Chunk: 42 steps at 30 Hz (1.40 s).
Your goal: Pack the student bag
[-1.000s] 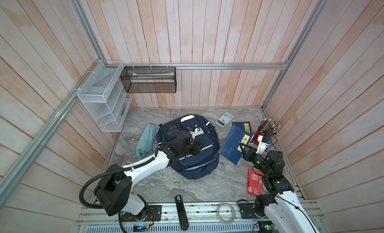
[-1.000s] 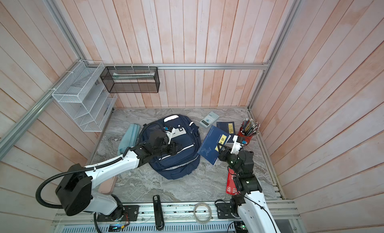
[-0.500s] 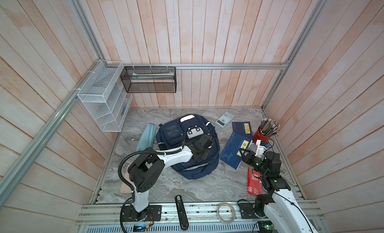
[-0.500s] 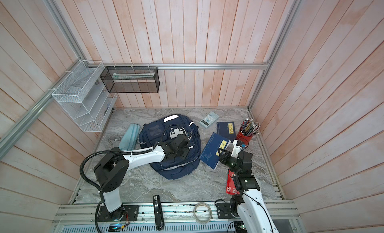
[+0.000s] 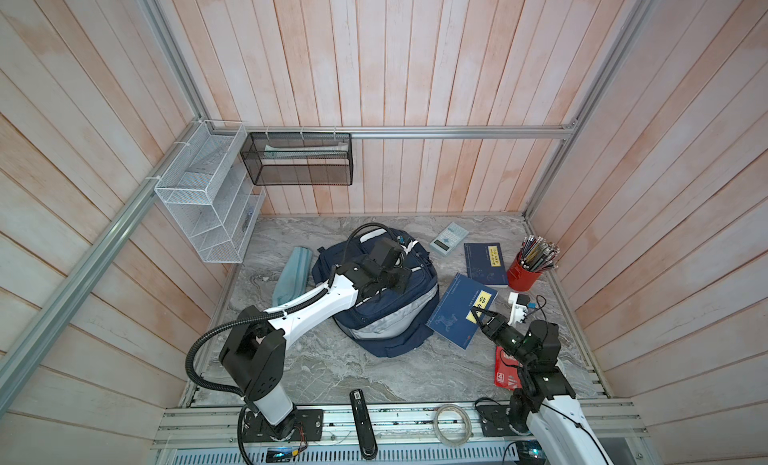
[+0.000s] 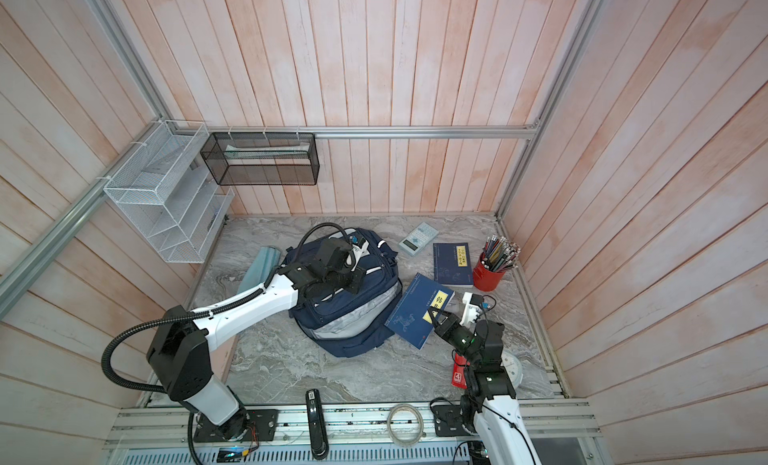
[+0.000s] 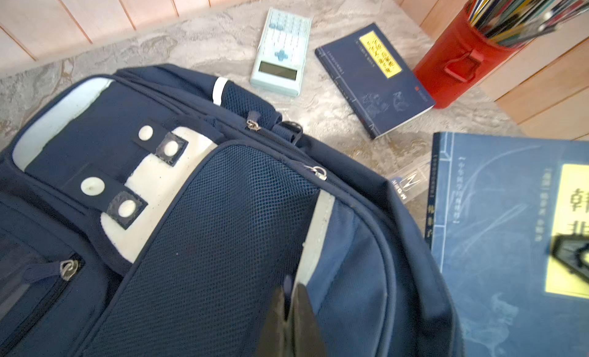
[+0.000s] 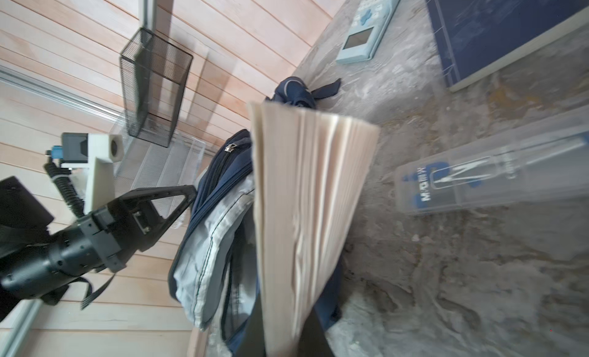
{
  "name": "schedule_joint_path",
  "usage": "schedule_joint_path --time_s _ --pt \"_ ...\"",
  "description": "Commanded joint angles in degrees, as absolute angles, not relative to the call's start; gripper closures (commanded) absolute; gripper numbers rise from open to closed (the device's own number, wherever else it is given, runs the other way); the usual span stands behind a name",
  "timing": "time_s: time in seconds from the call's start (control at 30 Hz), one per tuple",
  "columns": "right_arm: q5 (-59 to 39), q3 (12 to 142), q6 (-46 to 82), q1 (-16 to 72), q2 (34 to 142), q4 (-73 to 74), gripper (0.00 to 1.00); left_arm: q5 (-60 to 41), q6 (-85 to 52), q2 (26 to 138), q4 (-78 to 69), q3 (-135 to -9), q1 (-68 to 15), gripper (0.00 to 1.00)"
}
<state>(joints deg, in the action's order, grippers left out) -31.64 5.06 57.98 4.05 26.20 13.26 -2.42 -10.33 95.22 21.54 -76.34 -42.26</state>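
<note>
- We see the bag (image 5: 374, 342) (image 6: 349, 321) (image 7: 207, 227) (image 8: 216, 212) lying flat near the middle of the worktop (image 5: 332, 367) (image 6: 291, 371), front pockets up, its top end toward the back wall.
- The left end effector (image 5: 400, 287) (image 6: 355, 289) (image 7: 288, 294) rests on the bag's right half, where the mesh pocket (image 7: 223, 227) meets a grey stripe (image 7: 314, 237), with its fingers (image 7: 277, 317) pressed together.
- In the left wrist view a thin navy tab (image 7: 287, 280) shows at those tips; we cannot tell whether it is pinched.
- The right end effector (image 5: 476, 314) (image 6: 435, 316) (image 8: 283, 336) pinches the big book (image 5: 453, 317) (image 6: 411, 313) (image 7: 494, 227) (image 8: 302, 196) at its near right edge, over the yellow label (image 5: 484, 303) (image 6: 440, 299).
- In the right wrist view the pages fan out between the fingers, and that held side is raised off the worktop.
- The big book's opposite side touches the bag's right flank.
- A clear case (image 7: 408, 183) (image 8: 478, 183) lies on the worktop, partly under the big book.
- Behind the big book the small book (image 5: 485, 263) (image 6: 453, 263) (image 7: 373, 81) (image 8: 494, 30) lies flat, with a calculator (image 5: 449, 239) (image 6: 418, 238) (image 7: 280, 52) (image 8: 366, 30) just beside it on the left and a red cup (image 5: 521, 278) (image 6: 488, 278) (image 7: 455, 68) of pencils (image 5: 538, 251) (image 6: 500, 249) just beside it on the right.
- A pale blue pouch (image 5: 293, 276) (image 6: 259, 269) lies just beside the bag's left side.
- A red box (image 5: 505, 369) (image 6: 458, 375) lies on the worktop by the right arm, partly hidden by it.
- 2 mesh racks hang above the worktop: a white rack (image 5: 199, 218) (image 6: 162, 209) on the left wall and a black rack (image 5: 297, 159) (image 6: 262, 159) (image 8: 153, 90) on the back wall.
</note>
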Motion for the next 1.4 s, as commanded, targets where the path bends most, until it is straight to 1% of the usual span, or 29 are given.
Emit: schedule_joint_path --time_s 0.0,0.07,0.13,0.17,0.2,0.27,0.3,0.4,0.57,0.7,0.77,0.83,0.87,0.9,0.97,1.0,1.17,1.23,1.27,1.3,1.37 --pt "-30.61 5.36 67.38 8.75 29.51 23.5 1.0 -7.58 -12.82 93.44 19.54 -79.67 -42.37 1.0" --pt "-24.49 7.24 68.86 13.59 33.25 22.55 1.0 -7.95 -14.41 93.37 20.12 -81.47 -42.02 1.0" --pt "-20.92 7.09 70.26 18.51 39.51 31.4 1.0 -8.01 -16.84 93.74 21.66 -84.76 -41.74 1.0" --pt "-19.82 8.4 69.91 20.34 43.07 33.3 1.0 -8.73 -17.32 93.93 21.63 -85.84 -41.76 1.0" --pt "-19.28 10.84 69.14 22.11 47.2 34.09 1.0 -9.58 -17.94 94.08 21.68 -86.73 -41.79 1.0" --pt "-21.52 16.03 66.91 24.45 55.07 36.51 1.0 -10.02 -18.37 94.53 22.16 -88.14 -41.78 1.0" --pt "-21.22 17.51 67.68 25.78 58.95 39.49 1.0 -9.88 -18.3 94.72 22.65 -88.86 -41.77 1.0" --pt "-16.5 19.52 68.81 28.47 68.76 52.38 1.0 -10.4 -18.44 94.47 23.23 -89.11 -41.76 1.0" --pt "-10.48 30.2 64.78 30.88 85.07 54.04 1.0 -10.66 -18.91 93.39 22.72 -87.18 -41.64 1.0" --pt "-7.23 34.68 65.77 33.66 97.2 61.67 0.99 -10.29 -18.97 93.08 23.19 -86.49 -41.27 1.0" --pt "-8.26 35.72 67.18 34.01 101.37 65.74 0.9 -10.28 -19.14 92.64 22.56 -85.58 -41.14 1.0" --pt "-10.0 36.54 67.77 34.1 103.74 67.53 0.76 -10.82 -19.59 92.21 21.54 -84.11 -40.69 1.0" --pt "-10.5 36.65 67.49 34.12 104.08 67.36 0.63 -11.16 -19.9 92.17 20.92 -83.41 -40.39 1.0" --pt "-10.61 36.49 67.03 34.28 103.89 66.45 0.53 -11.49 -20.19 92.16 20.26 -82.72 -40.17 1.0" --pt "-10.51 35.86 65.47 34.28 102.24 63.49 0.43 -12.25 -20.48 92.33 19.28 -81.36 -39.88 1.0" --pt "-10.49 35.19 64.24 34.27 100.92 61.89 0.42 -12.44 -20.57 92.52 18.85 -80.83 -39.8 1.0" --pt "-10.79 32.1 58.31 34.36 93.73 51.72 0.42 -12.57 -20.91 92.38 16.83 -78.2 -39.75 1.0" --pt "-9.94 31.58 57.47 34.34 92.19 48.34 0.44 -12.84 -21.22 92.13 15.8 -77.22 -39.77 1.0" --pt "-10.57 32.15 56.47 34.36 92.16 46.41 0.48 -13.23 -21.56 92.08 15.19 -76.67 -39.73 1.0" --pt "-11.68 32.97 55.23 34.39 92.94 45.43 0.55 -13.6 -21.68 92.1 14.67 -76.36 -39.73 1.0" --pt "-13.3 34.62 54.93 35.04 96.02 45.75 0.72 -14.54 -21.95 91.98 14.14 -75.94 -39.68 1.0"
